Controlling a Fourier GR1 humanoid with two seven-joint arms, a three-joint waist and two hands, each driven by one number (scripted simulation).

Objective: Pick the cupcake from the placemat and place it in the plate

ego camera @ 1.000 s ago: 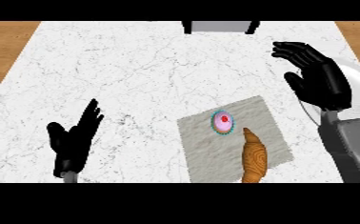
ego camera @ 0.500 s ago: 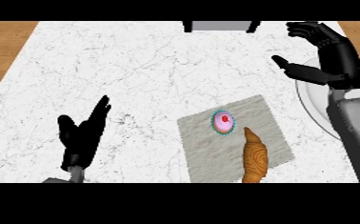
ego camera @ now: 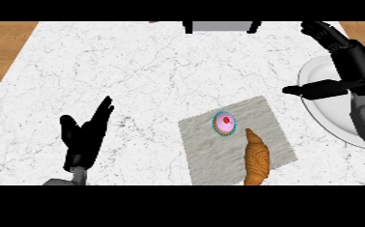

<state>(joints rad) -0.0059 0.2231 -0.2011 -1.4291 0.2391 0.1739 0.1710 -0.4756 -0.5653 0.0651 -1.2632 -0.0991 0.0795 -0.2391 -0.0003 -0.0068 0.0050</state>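
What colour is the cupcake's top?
Pink with a red centre on the cupcake, seen in the head view.

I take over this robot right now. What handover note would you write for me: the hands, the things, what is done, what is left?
Left hand: open, resting at lower left, holds nothing.
Right hand: open, empty, above the plate at the right edge.
Cupcake: on the placemat, beside a croissant.
Done: nothing; cupcake not yet grasped.
Left: bring the right hand to the cupcake, grasp it, set it in the plate.
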